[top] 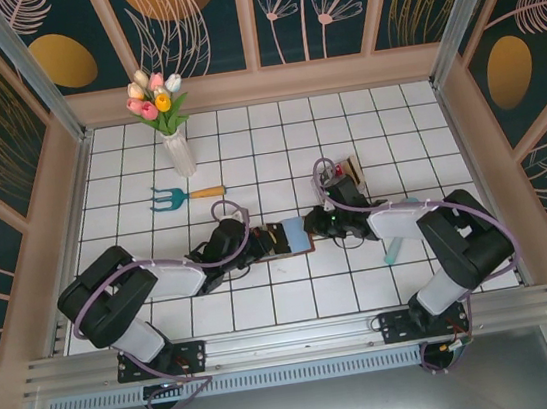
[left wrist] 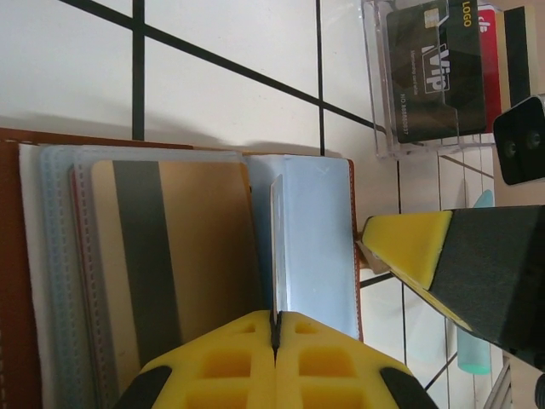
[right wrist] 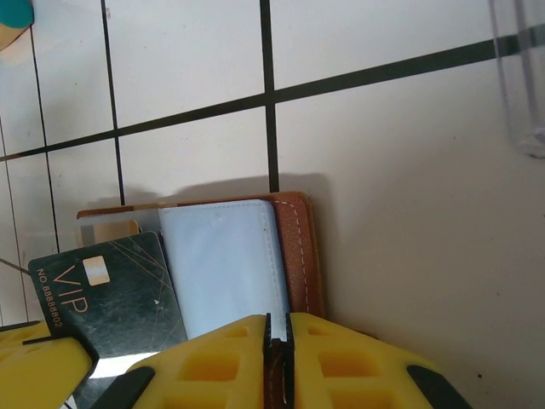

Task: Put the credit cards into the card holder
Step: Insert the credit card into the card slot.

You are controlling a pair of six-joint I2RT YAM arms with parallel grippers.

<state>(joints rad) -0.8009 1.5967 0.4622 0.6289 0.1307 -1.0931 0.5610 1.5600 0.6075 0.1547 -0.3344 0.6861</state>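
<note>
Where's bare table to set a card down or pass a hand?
Free: back-right tiles between the card rack and rear wall; front-centre tiles between the arm bases. Crowded: centre, where left gripper pinches the black card and right gripper pinches the card holder.

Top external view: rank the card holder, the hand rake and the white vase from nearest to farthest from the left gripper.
Measured from the left gripper:
1. The card holder, right at its fingertips, just to the right.
2. The hand rake, farther up the table and to the left.
3. The white vase, beyond the rake, toward the back wall.
</note>
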